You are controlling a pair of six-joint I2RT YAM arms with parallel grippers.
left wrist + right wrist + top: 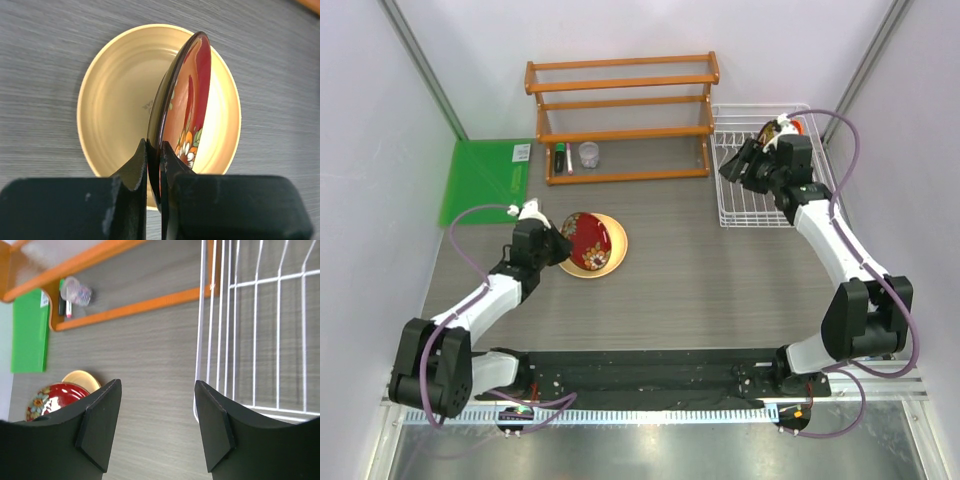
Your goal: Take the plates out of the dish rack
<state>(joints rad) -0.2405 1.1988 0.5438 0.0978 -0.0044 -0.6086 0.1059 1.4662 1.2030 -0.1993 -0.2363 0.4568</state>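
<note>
On the grey wood-grained worktop (700,270) the white wire dish rack (752,222) is set far right, with a glossy patterned plate (778,130) left upright at its back, half hidden by the right arm, so unloading is judged partway done. The large tan-yellow plate (115,100) is laid flat left of centre, and the glossy dark red flowered plate (192,95) is gripped by its rim, tilted over it, in the clenched left fingers (154,150): lowering and release are called for next. The right fingers (157,390) are spread, empty, beside the rack's wires.
</note>
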